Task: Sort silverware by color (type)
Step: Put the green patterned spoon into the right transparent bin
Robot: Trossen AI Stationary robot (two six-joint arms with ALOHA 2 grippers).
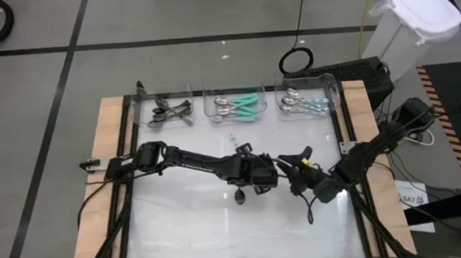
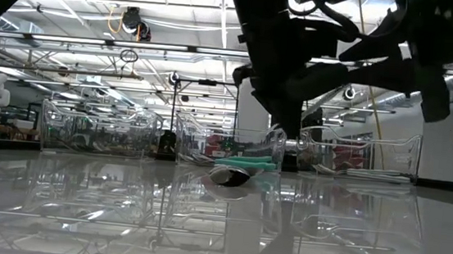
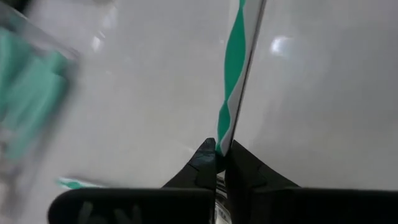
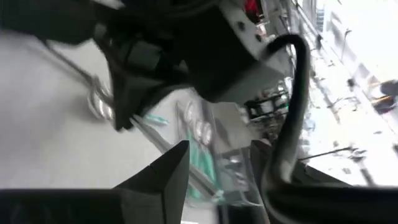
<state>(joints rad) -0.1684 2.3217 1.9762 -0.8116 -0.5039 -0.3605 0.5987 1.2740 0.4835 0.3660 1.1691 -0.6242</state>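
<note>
My left gripper [image 3: 216,163] is over the table's middle [image 1: 268,173] and is shut on a silver utensil with a teal-and-white striped handle [image 3: 233,68]. My right gripper [image 4: 217,165] stands open just to its right [image 1: 299,158], with nothing between its fingers, and faces the left gripper. A spoon [image 1: 239,196] lies on the table beside the left gripper, its bowl [image 2: 230,175] resting on the surface. A small pale-handled utensil [image 1: 233,138] lies farther back. Three clear bins at the far edge hold dark [image 1: 170,110], teal-handled [image 1: 239,106] and pale-blue-handled [image 1: 302,104] silverware. My left gripper pinches the teal-and-white utensil [image 3: 222,138] between its two fingertips. The utensil runs straight on past the fingertips, in line with them, over the table. Its far end leaves the wrist picture, so which end is held and whether it rests on the table do not show.
A thin dark cable hangs from the right gripper. The table's near half [image 1: 222,243] is bare white surface. A white lidded bin [image 1: 414,18] and a dark box [image 1: 357,75] stand beyond the far right corner.
</note>
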